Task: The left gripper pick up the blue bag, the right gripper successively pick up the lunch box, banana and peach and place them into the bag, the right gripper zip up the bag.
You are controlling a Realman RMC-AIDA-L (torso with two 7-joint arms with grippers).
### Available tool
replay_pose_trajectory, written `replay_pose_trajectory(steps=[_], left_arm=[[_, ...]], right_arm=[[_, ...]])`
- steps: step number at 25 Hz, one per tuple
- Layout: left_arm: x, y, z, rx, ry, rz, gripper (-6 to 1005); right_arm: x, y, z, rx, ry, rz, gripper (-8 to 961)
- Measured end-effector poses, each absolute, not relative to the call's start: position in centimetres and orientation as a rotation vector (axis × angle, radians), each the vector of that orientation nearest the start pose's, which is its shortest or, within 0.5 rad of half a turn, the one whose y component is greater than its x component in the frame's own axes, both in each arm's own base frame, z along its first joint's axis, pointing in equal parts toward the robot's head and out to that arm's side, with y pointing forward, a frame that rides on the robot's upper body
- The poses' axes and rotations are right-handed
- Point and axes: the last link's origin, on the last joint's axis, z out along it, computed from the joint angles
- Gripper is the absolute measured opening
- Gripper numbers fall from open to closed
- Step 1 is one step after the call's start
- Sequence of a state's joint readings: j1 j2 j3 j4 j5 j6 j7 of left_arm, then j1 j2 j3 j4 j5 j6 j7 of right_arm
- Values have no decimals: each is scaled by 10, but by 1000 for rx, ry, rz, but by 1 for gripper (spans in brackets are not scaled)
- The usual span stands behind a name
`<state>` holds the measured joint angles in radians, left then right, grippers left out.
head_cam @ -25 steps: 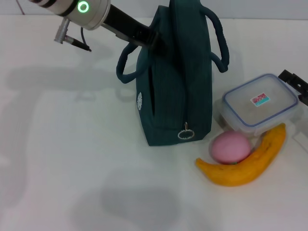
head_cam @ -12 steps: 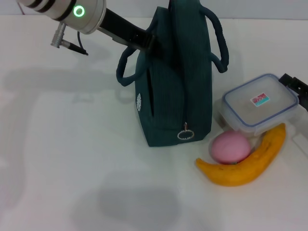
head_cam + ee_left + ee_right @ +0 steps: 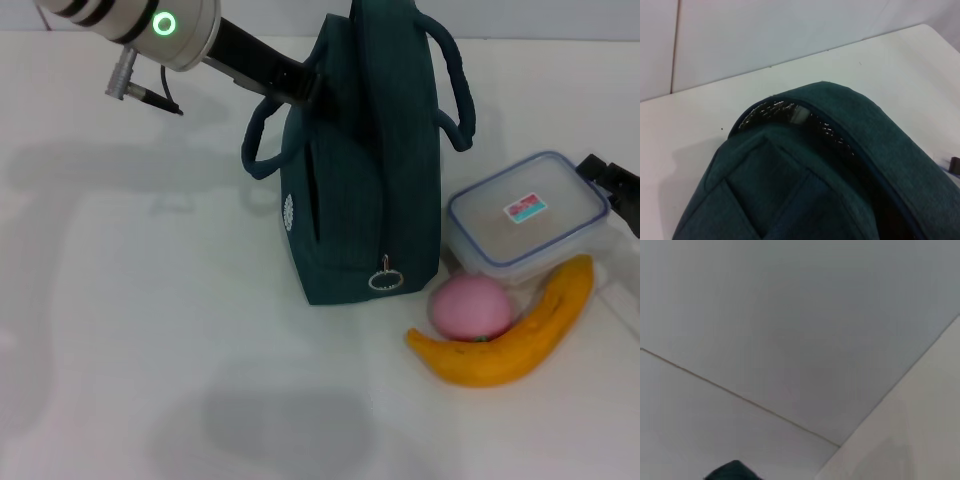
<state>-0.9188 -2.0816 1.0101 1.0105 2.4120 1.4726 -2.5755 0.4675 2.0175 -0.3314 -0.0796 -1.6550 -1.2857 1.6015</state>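
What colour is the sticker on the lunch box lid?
Red and teal, on the lunch box lid; clearest in the head view.

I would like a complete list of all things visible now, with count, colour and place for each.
Fabric tote bag: one, dark teal-blue, upright at table centre, silver foil lining showing at its opening.
Clear plastic lunch box: one, red-and-teal sticker on lid, right of the bag.
Round peach: one, pink, in front of the box.
Curved banana: one, yellow-orange, beside the peach.
Table: one, white.
Left gripper: black, at the bag's upper left side.
Right gripper: black, by the box's right edge.
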Motion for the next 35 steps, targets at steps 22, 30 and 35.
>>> replay_pose_trajectory(steps=[22, 30, 35], left_arm=[[-111, 418, 3, -2635, -1182, -50, 84], [-112, 419, 5, -2631, -1179, -51, 84], [-112, 419, 6, -2629, -1176, -51, 85]], right_arm=[[337, 311, -16, -1401, 2001, 1472, 98], [338, 306, -8, -1158, 2156, 1669, 97], [333, 303, 12, -1104, 2060, 1874, 97]])
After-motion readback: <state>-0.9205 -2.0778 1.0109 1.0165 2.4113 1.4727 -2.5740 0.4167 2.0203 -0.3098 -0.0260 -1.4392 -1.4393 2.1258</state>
